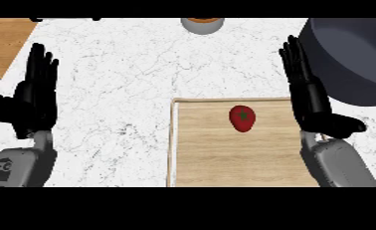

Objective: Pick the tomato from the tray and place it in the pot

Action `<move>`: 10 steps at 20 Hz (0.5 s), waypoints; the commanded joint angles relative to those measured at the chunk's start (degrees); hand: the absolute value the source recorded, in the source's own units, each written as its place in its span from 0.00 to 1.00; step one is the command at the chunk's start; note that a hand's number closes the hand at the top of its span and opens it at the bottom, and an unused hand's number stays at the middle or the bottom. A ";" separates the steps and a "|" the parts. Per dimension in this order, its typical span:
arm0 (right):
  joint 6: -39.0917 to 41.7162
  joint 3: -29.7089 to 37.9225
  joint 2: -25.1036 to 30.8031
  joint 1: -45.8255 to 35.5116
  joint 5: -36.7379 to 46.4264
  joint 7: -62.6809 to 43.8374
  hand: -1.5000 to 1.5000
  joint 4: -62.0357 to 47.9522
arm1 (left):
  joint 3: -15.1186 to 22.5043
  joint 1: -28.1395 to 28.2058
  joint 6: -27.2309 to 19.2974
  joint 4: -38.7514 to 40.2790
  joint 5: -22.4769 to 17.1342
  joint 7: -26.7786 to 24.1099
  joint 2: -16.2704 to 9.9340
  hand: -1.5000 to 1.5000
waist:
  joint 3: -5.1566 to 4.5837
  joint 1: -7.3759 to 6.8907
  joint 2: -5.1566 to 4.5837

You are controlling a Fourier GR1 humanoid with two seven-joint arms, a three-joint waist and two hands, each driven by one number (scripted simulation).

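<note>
White marble counter (147, 74) fills most of the view, with a strip of brown wood (11, 40) at the 10 o'clock corner. Left hand (35, 94) at 9 o'clock, near the left edge, fingers straight and close together, pointing up toward 12; it holds nothing and rests open. Grey forearm below it at 8 o'clock. A small round grey-rimmed dish (202, 24) with orange-brown inside sits at 12 o'clock, cut by the top edge. Wooden tray (213, 164) lies from centre down to 5 o'clock. Tomato (241, 118), red with a dark green stem spot, lies on the tray near its upper edge, just right of centre, untouched. Right hand (308, 94) at 3 o'clock, fingers straight, pressed together, pointing up, thumb sticking out to the right; apart from the tomato, over the tray's right edge. Dark grey pot (349, 59) at 2 o'clock, just beyond that hand, partly cut by the right edge.
</note>
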State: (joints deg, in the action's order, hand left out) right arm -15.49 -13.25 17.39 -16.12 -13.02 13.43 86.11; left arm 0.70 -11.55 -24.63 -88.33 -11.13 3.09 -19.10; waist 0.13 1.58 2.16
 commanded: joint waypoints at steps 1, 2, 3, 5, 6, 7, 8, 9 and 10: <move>5.78 -1.82 1.98 -0.42 0.03 -0.64 1.00 -0.19 | 3.17 0.68 3.42 1.53 0.45 -1.99 1.66 0.50 | -0.15 -1.39 -2.20; 9.95 -5.84 4.61 0.07 1.00 -3.29 1.00 -0.62 | 4.62 1.10 6.29 0.89 -0.51 1.69 -0.38 0.50 | -0.16 -1.57 -2.18; 14.14 -8.32 6.02 -1.49 0.61 -5.28 1.00 -0.73 | 6.40 1.80 10.17 2.31 -1.31 2.60 -1.52 0.50 | -0.23 -1.90 -2.43; 22.44 -14.23 8.64 -2.53 1.28 -6.98 1.00 -1.77 | 11.73 2.00 13.57 4.02 -0.58 4.32 -0.38 0.50 | -0.27 -2.16 -3.29; 25.57 -17.85 9.15 -2.59 2.08 -8.61 1.00 -1.52 | 14.29 3.24 15.61 4.76 -0.45 5.11 -0.03 0.50 | -0.38 -2.54 -3.45; 13.33 -12.13 19.56 -8.36 19.91 -2.39 1.00 -0.74 | 13.78 4.78 14.82 5.47 -0.98 5.75 0.41 0.50 | -1.35 0.06 -1.58; 5.66 -8.72 11.52 -4.01 16.21 0.80 1.00 -0.61 | 15.53 6.06 18.42 7.02 -1.88 5.39 0.34 0.50 | -0.24 0.59 -2.25; 3.08 -9.12 6.54 -2.44 15.43 4.96 0.00 -0.59 | 15.43 5.35 20.33 7.48 -2.48 5.24 -0.29 0.50 | -0.11 -0.41 -2.38; 3.36 -8.78 5.28 1.58 13.46 11.29 0.00 0.38 | 16.64 8.07 20.14 8.10 -2.16 2.98 1.44 0.50 | -0.05 -0.37 -2.35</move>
State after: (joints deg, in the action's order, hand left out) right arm -6.66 -22.74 25.39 -18.17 -2.70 14.74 85.60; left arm 13.44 -6.87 -9.26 -82.77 -12.53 6.93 -18.82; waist -0.16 0.93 -0.08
